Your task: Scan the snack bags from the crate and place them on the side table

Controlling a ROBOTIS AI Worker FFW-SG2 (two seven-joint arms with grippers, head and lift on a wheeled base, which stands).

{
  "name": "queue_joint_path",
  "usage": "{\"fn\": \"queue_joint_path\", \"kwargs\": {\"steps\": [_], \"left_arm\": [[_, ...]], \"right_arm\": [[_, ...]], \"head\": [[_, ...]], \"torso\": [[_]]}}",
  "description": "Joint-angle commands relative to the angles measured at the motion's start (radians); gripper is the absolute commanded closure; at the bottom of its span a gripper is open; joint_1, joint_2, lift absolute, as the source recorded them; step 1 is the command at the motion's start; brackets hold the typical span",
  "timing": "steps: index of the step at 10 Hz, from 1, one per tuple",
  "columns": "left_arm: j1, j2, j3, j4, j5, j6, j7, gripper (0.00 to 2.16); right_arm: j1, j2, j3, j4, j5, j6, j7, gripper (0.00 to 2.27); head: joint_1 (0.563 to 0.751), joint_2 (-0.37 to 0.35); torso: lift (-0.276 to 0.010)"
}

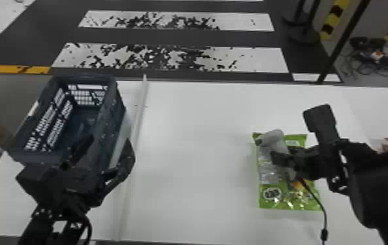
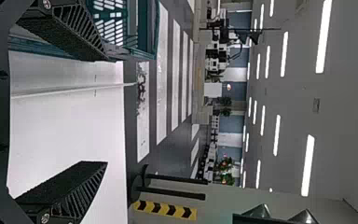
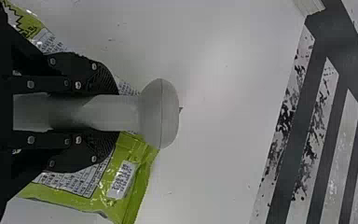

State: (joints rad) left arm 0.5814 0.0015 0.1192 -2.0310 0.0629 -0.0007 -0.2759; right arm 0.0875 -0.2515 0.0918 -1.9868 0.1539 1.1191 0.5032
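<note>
A white table spreads across the work area, and the dark blue crate stands toward its left end. The green snack bag lies flat on the tabletop to the right, directly beneath the right gripper, which pinches the handle of the grey scanner; whether scanner and bag touch, I cannot tell. The left gripper is beside the crate, well apart from the bag, its fingers spread with nothing between them.

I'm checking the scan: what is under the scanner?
A green snack bag lies beneath the scanner, its white label showing; the scanner and right claw cover part of its middle.
</note>
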Motion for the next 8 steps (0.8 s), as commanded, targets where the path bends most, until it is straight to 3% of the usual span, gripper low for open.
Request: {"fn": "queue_joint_path", "kwargs": {"steps": [1,3,5,8], "left_arm": [[0.000,-0.004,0.000,0.000,0.000,0.000,0.001,0.08],[0.002,-0.004,-0.003,-0.003,0.000,0.000,0.001,0.08],[0.005,-0.004,-0.007,-0.008,-0.002,0.000,0.001,0.08],[0.005,-0.004,-0.021,-0.009,-0.002,0.000,0.001,0.08]], "right_arm": [[0.001,0.000,-0.004,-0.009,-0.002,0.000,0.000,2.19],[0.031,0.000,-0.053,-0.053,-0.022,-0.006,0.000,2.19],[0.069,-0.008,-0.164,-0.072,-0.073,-0.040,0.001,2.19],[0.120,-0.048,-0.339,-0.047,-0.160,-0.113,0.008,2.19]], "head": [[0.695,0.011],[0.695,0.008],[0.695,-0.009],[0.695,-0.112]], "torso": [[-0.094],[-0.094],[-0.094],[-0.094]]}}
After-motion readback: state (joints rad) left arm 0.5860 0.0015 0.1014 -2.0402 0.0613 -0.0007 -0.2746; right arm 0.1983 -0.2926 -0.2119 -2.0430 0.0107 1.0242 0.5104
